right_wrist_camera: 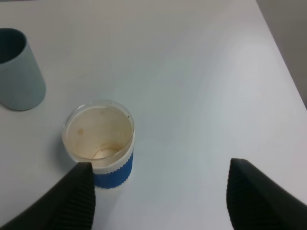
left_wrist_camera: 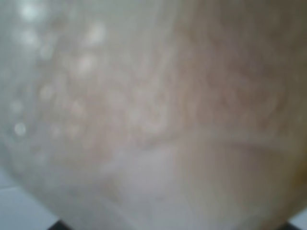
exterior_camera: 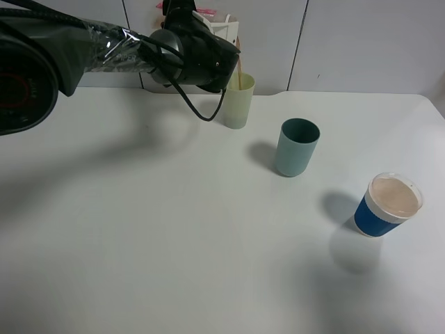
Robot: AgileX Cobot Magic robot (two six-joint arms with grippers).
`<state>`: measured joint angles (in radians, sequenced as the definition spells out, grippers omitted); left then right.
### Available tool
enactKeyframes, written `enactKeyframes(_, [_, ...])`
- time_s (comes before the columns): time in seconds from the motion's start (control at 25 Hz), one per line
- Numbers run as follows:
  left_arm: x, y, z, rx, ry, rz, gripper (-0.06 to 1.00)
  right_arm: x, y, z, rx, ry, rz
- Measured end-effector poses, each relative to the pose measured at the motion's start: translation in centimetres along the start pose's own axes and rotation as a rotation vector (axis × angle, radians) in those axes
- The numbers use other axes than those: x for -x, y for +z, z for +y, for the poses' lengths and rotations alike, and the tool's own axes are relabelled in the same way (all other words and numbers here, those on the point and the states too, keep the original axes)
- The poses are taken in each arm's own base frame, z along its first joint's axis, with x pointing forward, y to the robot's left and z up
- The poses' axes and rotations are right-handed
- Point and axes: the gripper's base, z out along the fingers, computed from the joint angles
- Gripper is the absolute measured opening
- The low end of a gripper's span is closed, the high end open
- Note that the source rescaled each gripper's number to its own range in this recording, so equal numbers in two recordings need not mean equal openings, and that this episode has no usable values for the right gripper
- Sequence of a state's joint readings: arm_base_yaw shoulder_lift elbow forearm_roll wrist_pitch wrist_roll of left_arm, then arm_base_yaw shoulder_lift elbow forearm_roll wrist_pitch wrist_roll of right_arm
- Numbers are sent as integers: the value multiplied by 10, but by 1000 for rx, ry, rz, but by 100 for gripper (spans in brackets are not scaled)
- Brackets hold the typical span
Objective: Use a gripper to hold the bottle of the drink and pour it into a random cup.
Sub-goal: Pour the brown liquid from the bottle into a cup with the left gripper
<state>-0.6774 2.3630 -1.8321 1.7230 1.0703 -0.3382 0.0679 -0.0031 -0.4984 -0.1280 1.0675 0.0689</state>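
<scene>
Fingers of left gripper [exterior_camera: 221, 43] clench a clear squarish bottle [left_wrist_camera: 153, 115] over tapered yellow-green cup [exterior_camera: 236, 104]; right gripper's [right_wrist_camera: 160, 201] ribbed fingers [right_wrist_camera: 72, 201] gape.

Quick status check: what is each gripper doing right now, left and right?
Left gripper: closed on the bottle of the drink, tipped over the yellow-green cup.
Right gripper: open, holding nothing.

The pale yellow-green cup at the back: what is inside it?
A thin brown stream of drink enters the pale yellow-green cup. Its wall hides how full it is.
</scene>
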Motion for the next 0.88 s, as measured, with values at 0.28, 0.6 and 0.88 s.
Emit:
enactKeyframes(0.28, [0, 0, 0, 1, 0, 3, 0, 0, 0, 0, -1, 0, 0])
enactKeyframes(0.6, [-1, 0, 0, 3, 1, 7, 0, 0, 0, 0, -1, 0, 0])
enactKeyframes(0.88, [-1, 0, 0, 3, 24, 7, 0, 0, 0, 0, -1, 0, 0])
